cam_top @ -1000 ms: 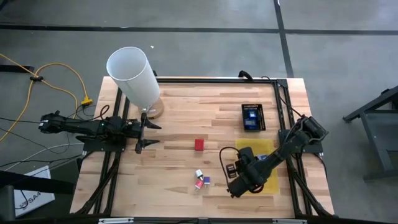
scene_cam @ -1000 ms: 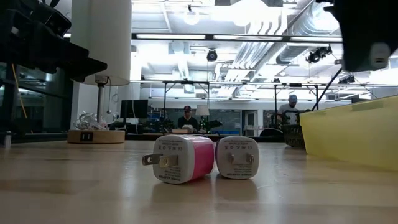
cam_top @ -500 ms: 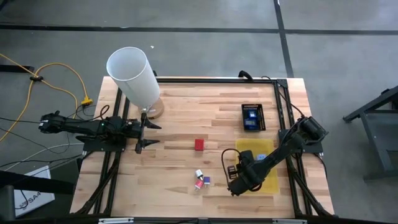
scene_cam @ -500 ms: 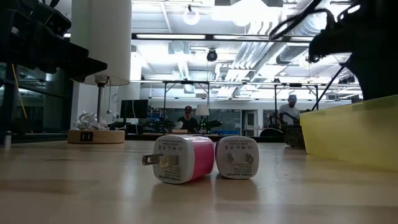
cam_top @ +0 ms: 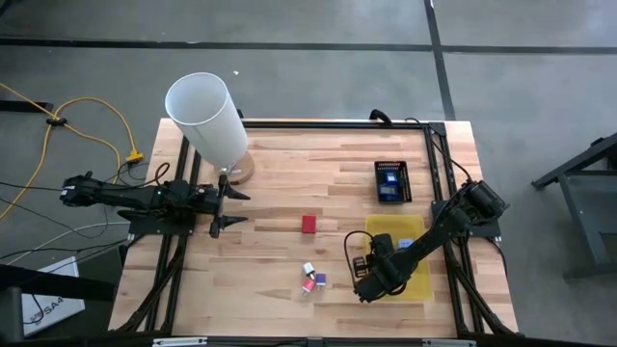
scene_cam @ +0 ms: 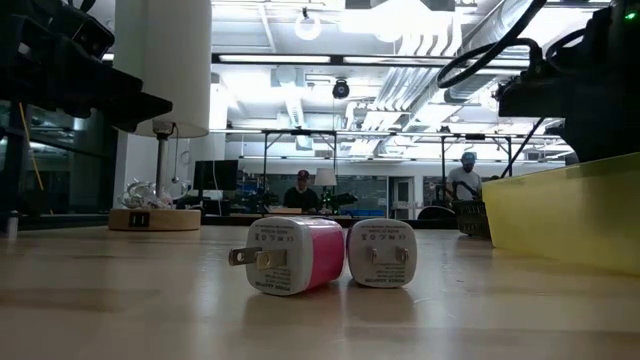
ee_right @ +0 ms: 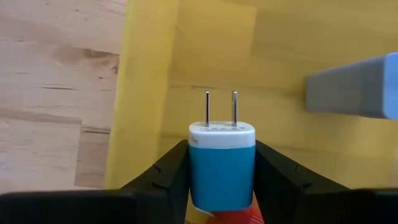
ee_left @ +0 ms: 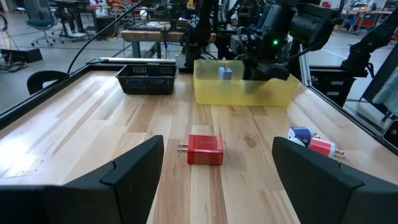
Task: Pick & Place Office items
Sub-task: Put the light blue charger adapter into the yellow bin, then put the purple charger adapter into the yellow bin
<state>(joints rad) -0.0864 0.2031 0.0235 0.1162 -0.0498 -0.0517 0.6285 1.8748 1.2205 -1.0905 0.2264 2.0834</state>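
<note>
My right gripper [cam_top: 369,282] is shut on a blue charger block with a white face and two prongs [ee_right: 221,158], above the left part of the yellow tray [cam_top: 413,275]. A blue-grey block [ee_right: 351,93] lies in the tray. A red block [cam_top: 308,224] lies flat on the table's middle, and pink, white and purple blocks [cam_top: 311,280] lie near the front. In the low view the pink block [scene_cam: 300,256] and the white block [scene_cam: 382,252] lie on their sides. My left gripper [cam_top: 224,204] is open and empty at the table's left, facing the red block [ee_left: 205,149]. My right gripper pinches the blue charger's two side faces [ee_right: 198,171] between its two fingers [ee_right: 166,173]. The fingers point down from above. The white face and prongs [ee_right: 221,109] point away from the gripper toward the tray floor, and the charger is lifted clear of it.
A tall white cylinder [cam_top: 207,120] stands on a round wooden base at the far left. A black basket [cam_top: 390,181] with blue items sits at the far right. The tray's raised walls [scene_cam: 565,220] stand beside my right gripper. People show in the room beyond the table.
My right gripper, still shut on the blue charger, has come well down over the tray's left part. The blocks on the table have stayed where they were.
</note>
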